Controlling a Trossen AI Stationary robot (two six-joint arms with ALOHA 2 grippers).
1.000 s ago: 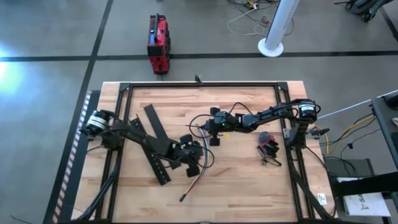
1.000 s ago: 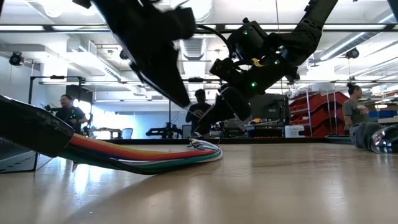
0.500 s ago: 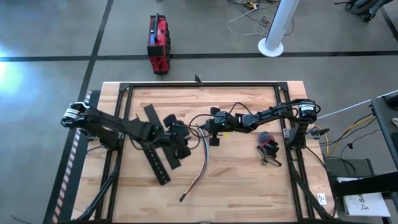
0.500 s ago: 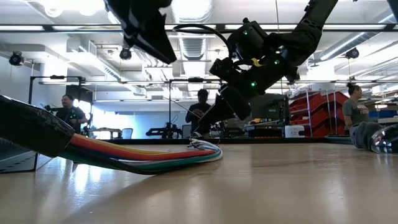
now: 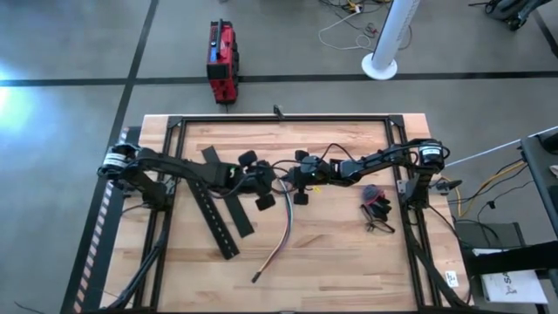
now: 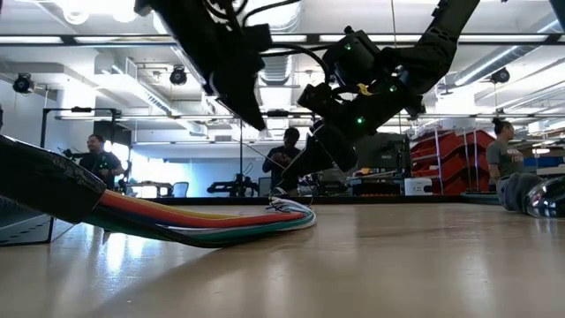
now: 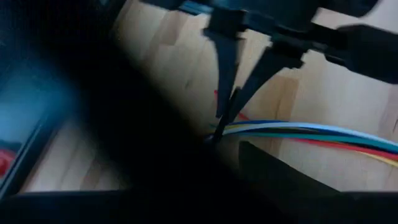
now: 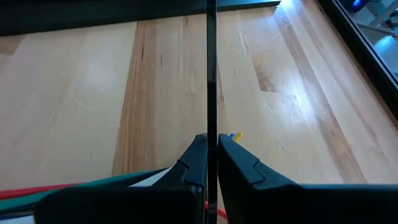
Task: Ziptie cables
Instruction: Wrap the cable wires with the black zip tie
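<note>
Running from table centre toward the front edge, cables (image 5: pixel 284 228), right pincer (image 5: pixel 291 182) shut at their far end.

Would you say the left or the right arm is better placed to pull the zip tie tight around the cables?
Probably the left. The right gripper is shut on the zip tie at the cables' end, anchoring it. The left gripper hovers just beside it, holding nothing.

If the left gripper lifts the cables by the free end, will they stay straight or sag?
Probably sag: the cables already curve loosely across the table. The strands lie side by side, so they may splay. They look light, likely sliding if pushed.
</note>
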